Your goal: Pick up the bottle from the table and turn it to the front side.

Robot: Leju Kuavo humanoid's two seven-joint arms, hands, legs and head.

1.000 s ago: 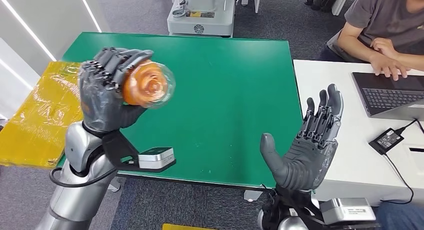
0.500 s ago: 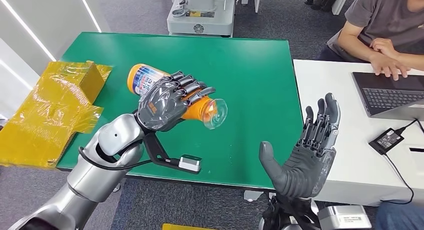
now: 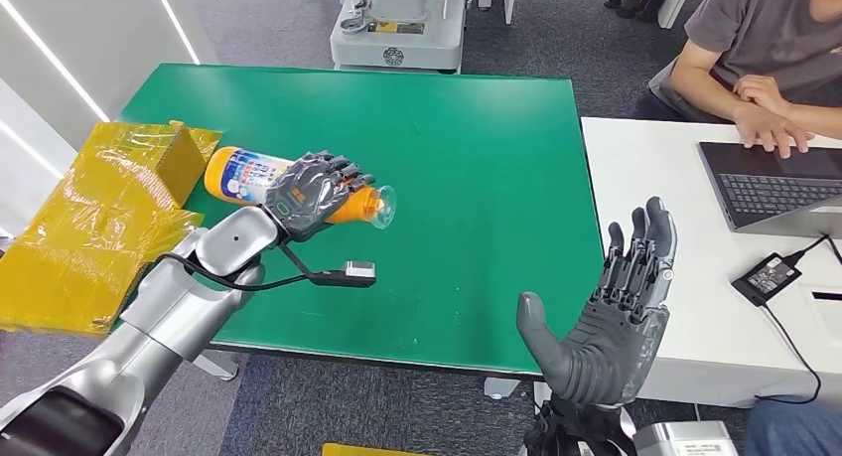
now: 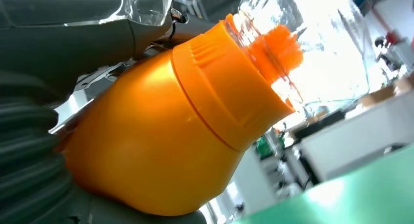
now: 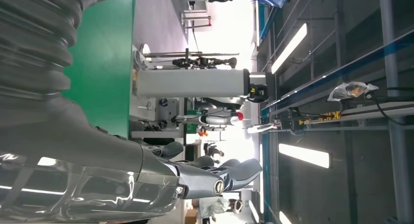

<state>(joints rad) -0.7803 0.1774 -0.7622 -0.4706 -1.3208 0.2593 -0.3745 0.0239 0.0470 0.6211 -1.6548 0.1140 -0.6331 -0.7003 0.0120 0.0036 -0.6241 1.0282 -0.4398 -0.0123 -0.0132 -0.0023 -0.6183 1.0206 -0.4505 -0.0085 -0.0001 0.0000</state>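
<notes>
Head view: left hand point(image 3: 310, 195) is grasping the orange bottle point(image 3: 248, 175), which is lying on its side low over the green worktop point(image 3: 477, 178), clear cap end pointing toward the worktop's middle and labelled base toward the yellow wrapped packages point(image 3: 99, 218). Right hand point(image 3: 606, 307) is hovering off the worktop's near right corner, fingers pointing up and spread, holding nothing. A person point(image 3: 755, 59) is sitting at a white desk point(image 3: 685, 307) with a laptop point(image 3: 774, 183).

Left wrist view: fingers are wrapping the bottle's orange shoulder point(image 4: 161, 136) below its clear cap point(image 4: 312, 43).

Right wrist view: dark fingers point(image 5: 215, 177) are extending freely, touching nothing.
</notes>
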